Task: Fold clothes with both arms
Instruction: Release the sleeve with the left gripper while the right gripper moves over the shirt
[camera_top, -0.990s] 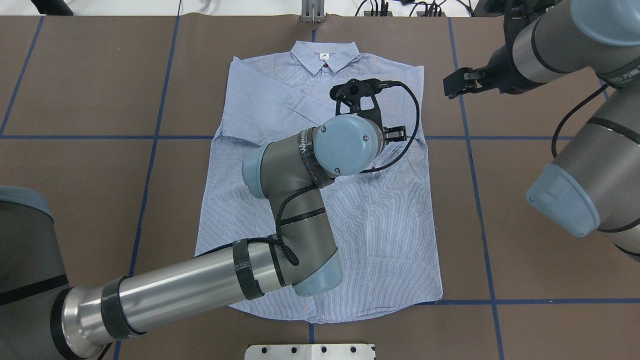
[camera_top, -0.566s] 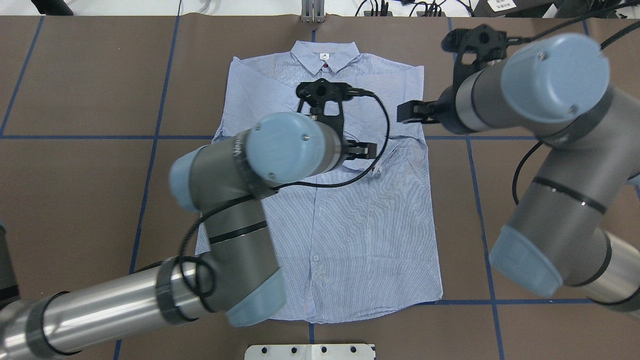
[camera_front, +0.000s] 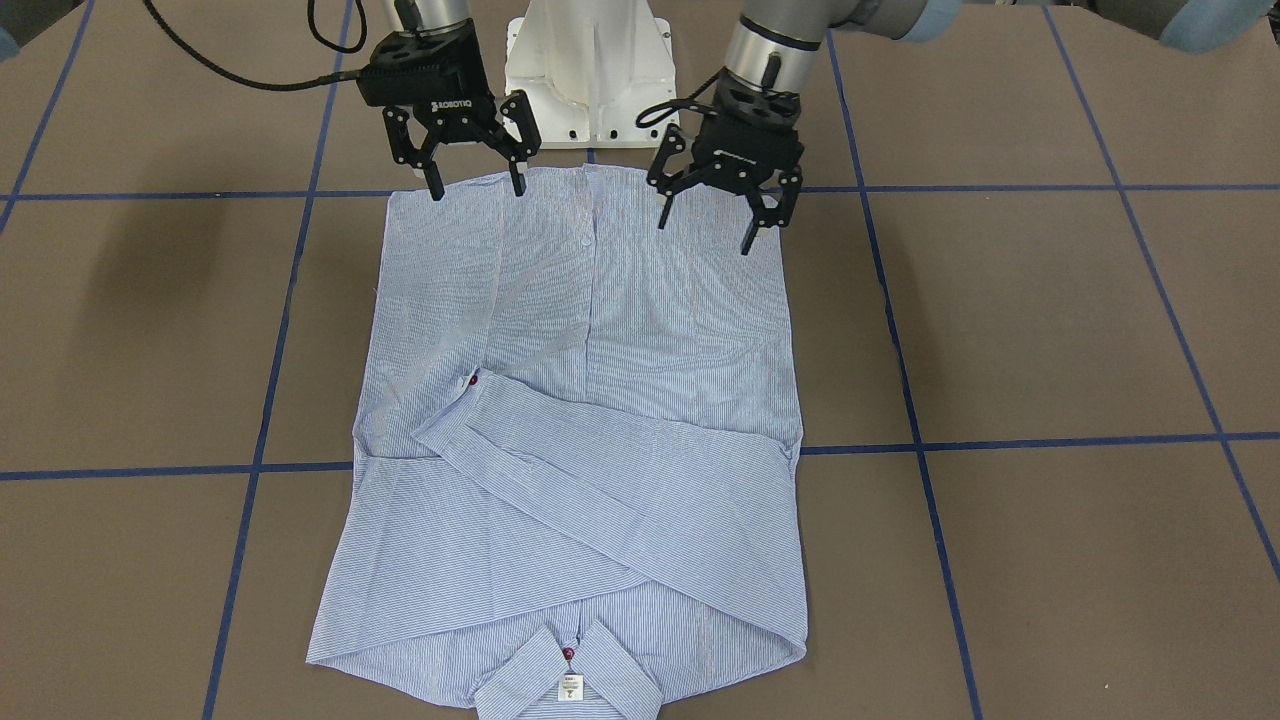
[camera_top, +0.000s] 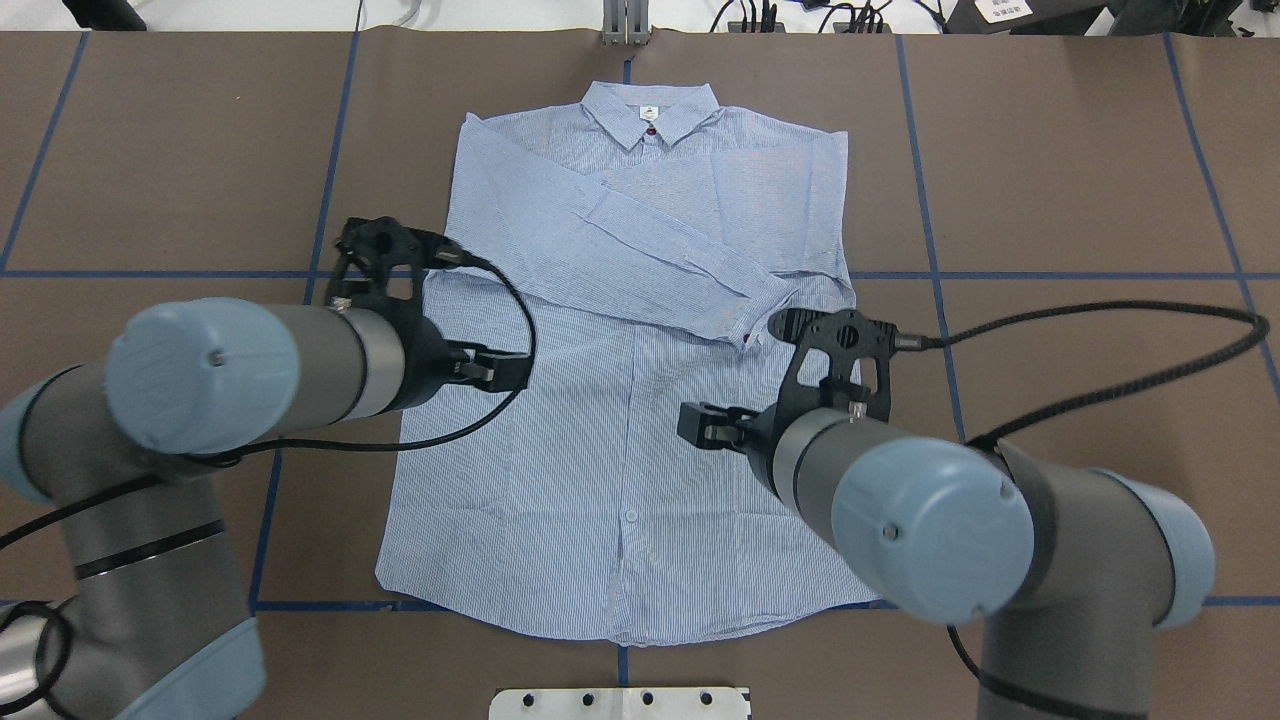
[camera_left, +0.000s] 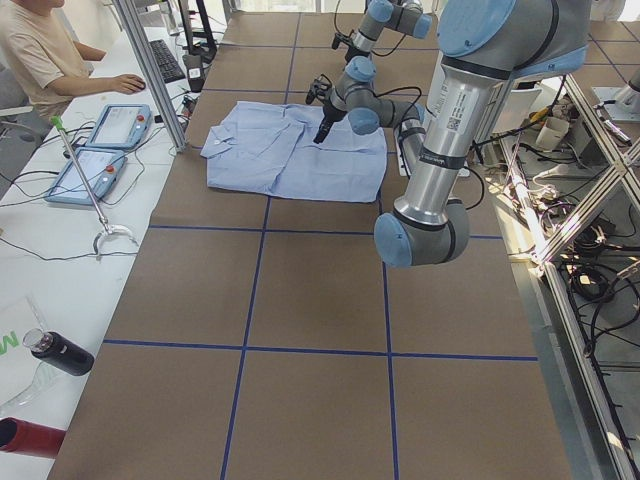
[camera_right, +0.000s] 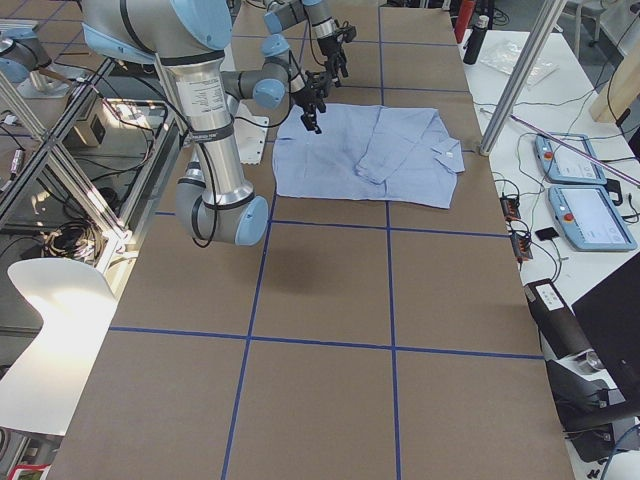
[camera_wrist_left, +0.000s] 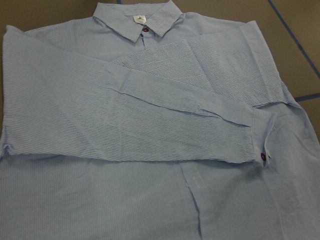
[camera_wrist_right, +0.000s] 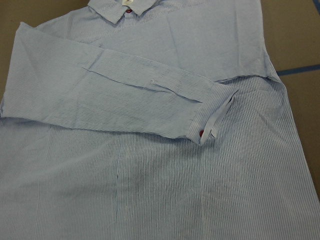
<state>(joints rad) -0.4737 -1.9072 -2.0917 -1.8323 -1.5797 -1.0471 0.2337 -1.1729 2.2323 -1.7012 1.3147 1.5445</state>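
Note:
The light blue striped shirt (camera_top: 640, 480) lies flat on the table, front up. Its collar (camera_front: 570, 680) points away from the robot, and both sleeves are folded across the chest. The top sleeve's cuff (camera_wrist_right: 202, 132) shows a dark red button. In the front-facing view my left gripper (camera_front: 704, 237) hovers open just above the hem on the robot's left. My right gripper (camera_front: 478, 192) hovers open above the hem's other end. Neither gripper holds any cloth. Both wrist views look along the shirt (camera_wrist_left: 150, 150) toward the collar, and no fingers show in them.
The white pedestal base (camera_front: 590, 60) stands just behind the hem. Blue tape lines (camera_top: 1050, 275) cross the brown table. A metal post (camera_top: 625, 25) stands beyond the collar. At the side desk a person (camera_left: 40, 60) sits by tablets (camera_left: 100, 150), and bottles (camera_left: 60, 355) lie nearer.
Both arms have swung back from the shirt's chest and far right side toward the robot. Their wrists are now over the lower half, the left at the left edge and the right at the right.

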